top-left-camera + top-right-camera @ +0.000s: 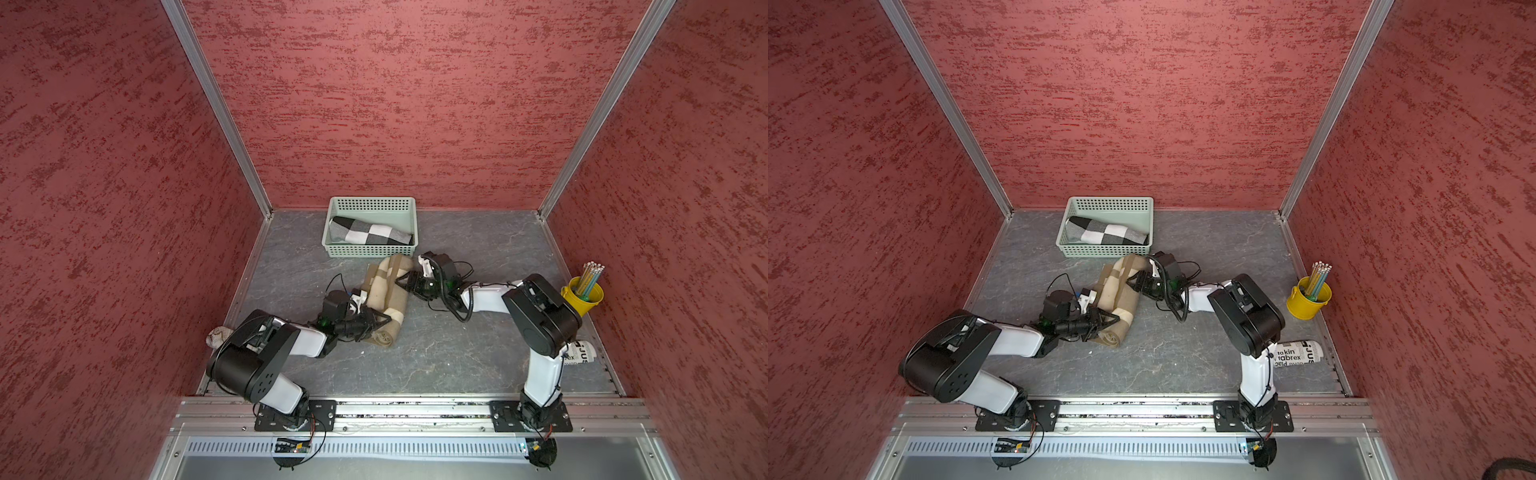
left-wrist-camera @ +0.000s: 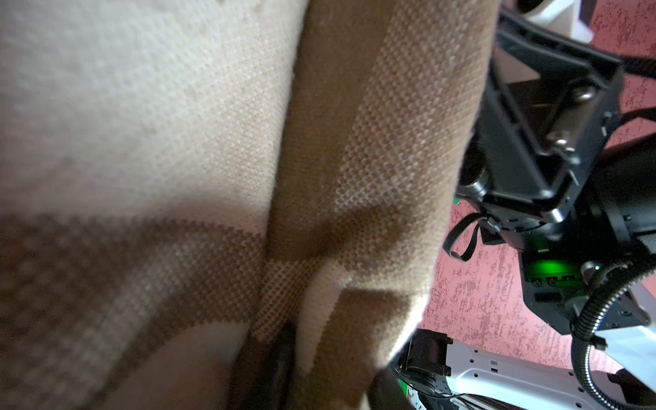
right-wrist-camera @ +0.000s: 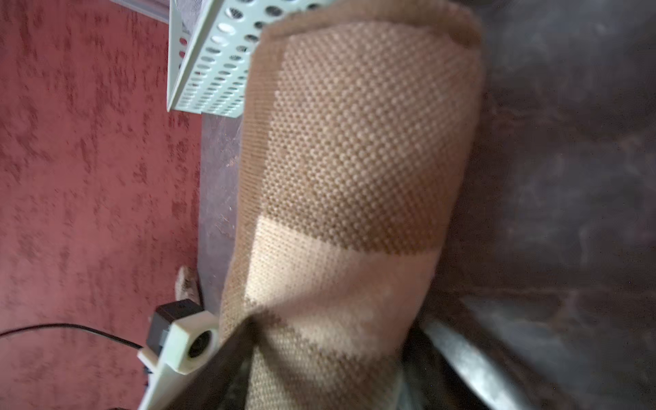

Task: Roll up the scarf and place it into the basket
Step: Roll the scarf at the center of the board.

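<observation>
The scarf (image 1: 388, 291) (image 1: 1121, 286) is a beige and tan roll lying on the grey table just in front of the basket (image 1: 365, 250) (image 1: 1100, 250). My left gripper (image 1: 384, 321) (image 1: 1115, 320) straddles its near end. In the left wrist view, folds of the scarf (image 2: 372, 142) fill the gap at the gripper (image 2: 326, 376), but blur hides any grip. My right gripper (image 1: 401, 282) (image 1: 1133, 282) is at the roll's far end. In the right wrist view it (image 3: 326, 355) is still open, closing around the scarf (image 3: 355, 142), with the basket (image 3: 213, 64) just beyond.
A black and white checked roll (image 1: 370, 230) lies inside the basket. A yellow bucket of pencils (image 1: 582, 297) stands at the right wall, with a printed cloth roll (image 1: 1298, 353) nearer the front. A speckled roll (image 1: 216, 336) sits behind the left arm. Red walls close three sides.
</observation>
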